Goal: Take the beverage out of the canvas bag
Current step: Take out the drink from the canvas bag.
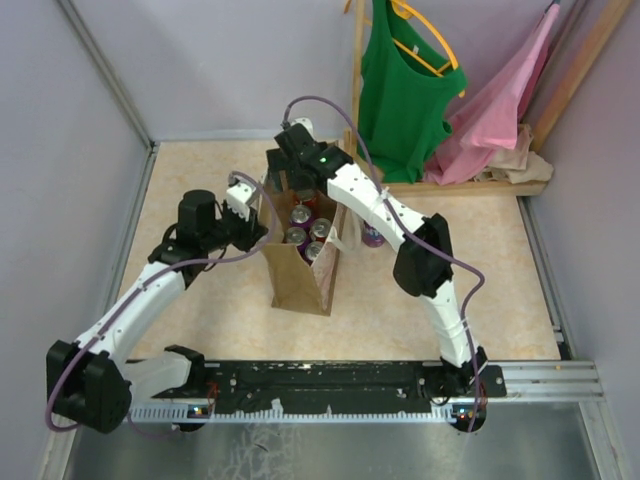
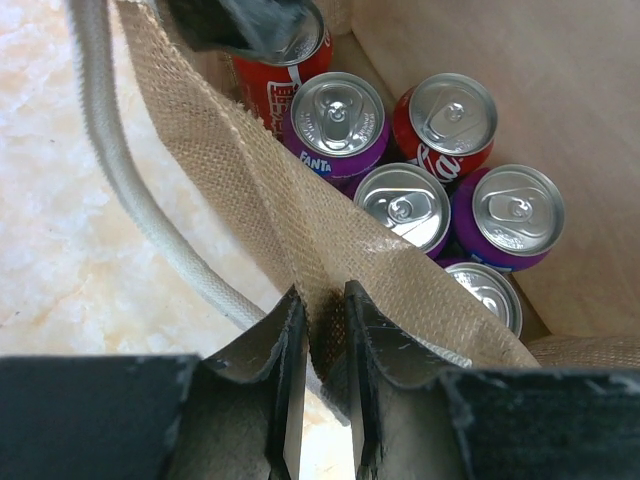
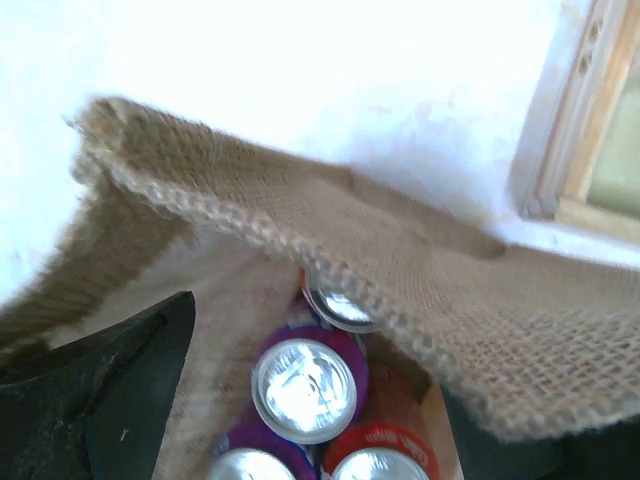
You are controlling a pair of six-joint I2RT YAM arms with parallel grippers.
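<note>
The tall tan-brown burlap canvas bag (image 1: 300, 282) with pale strap handles stands upright on the pale marbled bench (image 1: 200, 300), and the task looks barely begun. The purple and red aluminium drink cans (image 2: 335, 115) sit upright and packed together on the bag's floor, none of them lifted. The left arm's fingers (image 2: 290, 340) are clamped on the bag's left rim, holding the mouth open. The right arm's fingers (image 3: 120, 380) are spread wide over the bag's far end and hold nothing; one black tip reaches down inside the bag just above a red can (image 2: 290, 70). One purple can (image 1: 372, 236) stands on the bench just right of the bag, possibly already taken out. What seems left is to close on a can inside the bag and lift it clear of the rim.
</note>
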